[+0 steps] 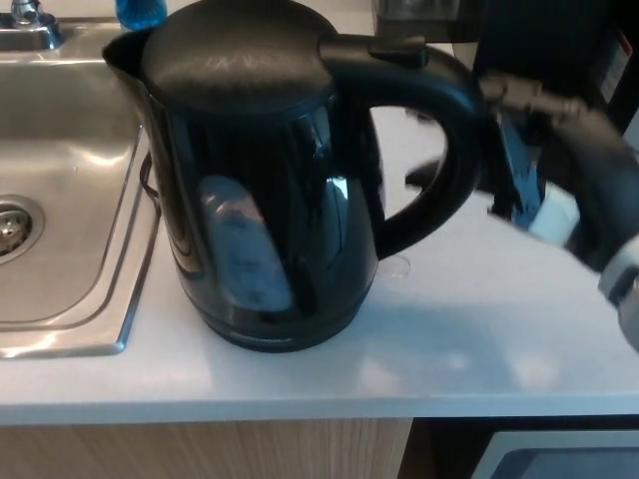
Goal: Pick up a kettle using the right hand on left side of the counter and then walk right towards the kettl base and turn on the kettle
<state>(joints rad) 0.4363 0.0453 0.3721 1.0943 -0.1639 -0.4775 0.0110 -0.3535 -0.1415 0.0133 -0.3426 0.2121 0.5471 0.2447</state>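
Observation:
The black electric kettle (270, 190) fills the middle of the head view. It stands on the white counter (469, 339) beside the sink, with its spout to the upper left and its curved handle (449, 150) to the right. My right hand (544, 175) comes in from the right, blurred by motion. It is against the outside of the handle, and one finger (424, 180) shows through the handle's loop. The hand is about half open around the handle. The kettle's pale water window (240, 249) faces the front left. My left hand does not show.
A steel sink (60, 200) with its drain (10, 230) lies left of the kettle, and a tap (30, 20) and a blue object (140, 12) are behind it. A dark appliance (539, 40) stands at the back right. The counter's front edge (300, 404) runs along the bottom.

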